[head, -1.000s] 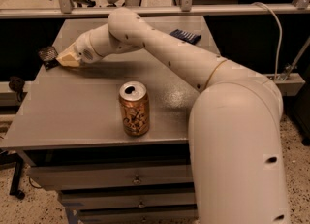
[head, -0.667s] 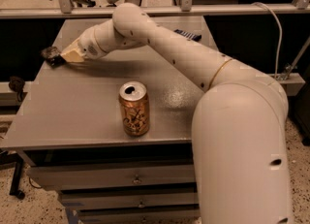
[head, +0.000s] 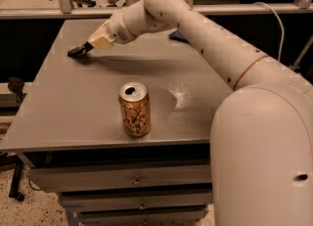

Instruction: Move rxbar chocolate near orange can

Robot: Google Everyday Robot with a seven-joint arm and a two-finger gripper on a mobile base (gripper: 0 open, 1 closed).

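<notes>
Rxbar chocolate [head: 74, 52], a flat black rectangular snack-bar wrapper: sits at 10 o'clock on the desk, sticking out of the pincer tip toward 9 o'clock. Not yet near its target.

White jointed robot arm [head: 205, 44]: runs from the bulky base at 4 o'clock diagonally across to 10 o'clock. The reach is long because the bar is at the corner farthest from the base. The forearm passes behind the can and well apart from it, so no knock risk as it lies.

Grey flat-topped desk [head: 63, 117], drawers below: carries everything. A pale scuff or glare patch lies at the can's 3 o'clock.

Target, the orange can [head: 134, 110], an upright orange-gold metal drink can with dark swirls and a silver top with a tab hole: at 6 o'clock, close to the front edge. Tall and narrow, so judged easy to tip.

Dark blue wrapped bar [head: 177, 35]: at 1 o'clock, mostly hidden behind the arm. Not part of the job.

Pincer [head: 84, 49], beige with dark tips: low over the desk at 10 o'clock, apparently closed on one end of the rxbar chocolate. Shadow directly beneath. Cannot tell whether the wrapper touches the surface or hangs just clear.

Judgement: carry phase. From the can, the bar lies toward 11 o'clock, well apart. The can's 9 o'clock side looks the sensible drop spot.
</notes>
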